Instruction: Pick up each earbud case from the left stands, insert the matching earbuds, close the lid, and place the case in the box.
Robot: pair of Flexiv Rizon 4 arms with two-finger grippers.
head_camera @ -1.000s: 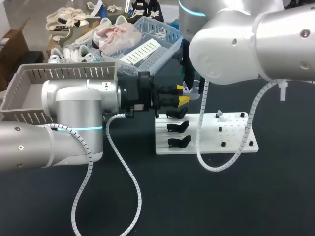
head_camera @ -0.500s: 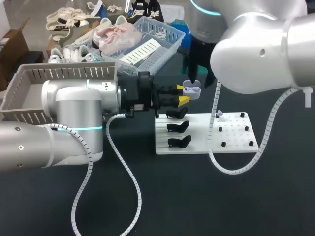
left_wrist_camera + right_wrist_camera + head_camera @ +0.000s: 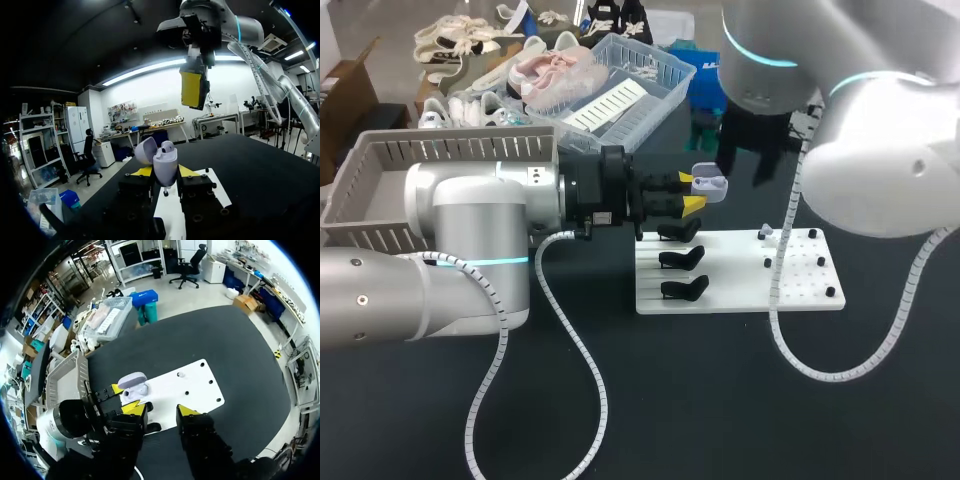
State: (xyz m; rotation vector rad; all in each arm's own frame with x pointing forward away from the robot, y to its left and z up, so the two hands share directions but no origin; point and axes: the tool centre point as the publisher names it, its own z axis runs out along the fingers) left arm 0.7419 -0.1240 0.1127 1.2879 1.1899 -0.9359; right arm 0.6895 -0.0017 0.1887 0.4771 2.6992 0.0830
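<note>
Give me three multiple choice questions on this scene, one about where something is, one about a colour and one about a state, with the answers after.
1. Where is the earbud case?
A. In the grey box
B. Held in the left hand
C. On a black stand

2. What colour is the earbud case?
A. Pale lilac
B. Red
C. Black

3. How is the case's lid?
A. Shut
B. Taken off
C. Open

Answers:
1 B: the left wrist view shows the hand touching the case from both sides.
2 A: its shell looks pale lilac in every view.
3 C: the lid is tilted back, and an earbud shows inside.
</note>
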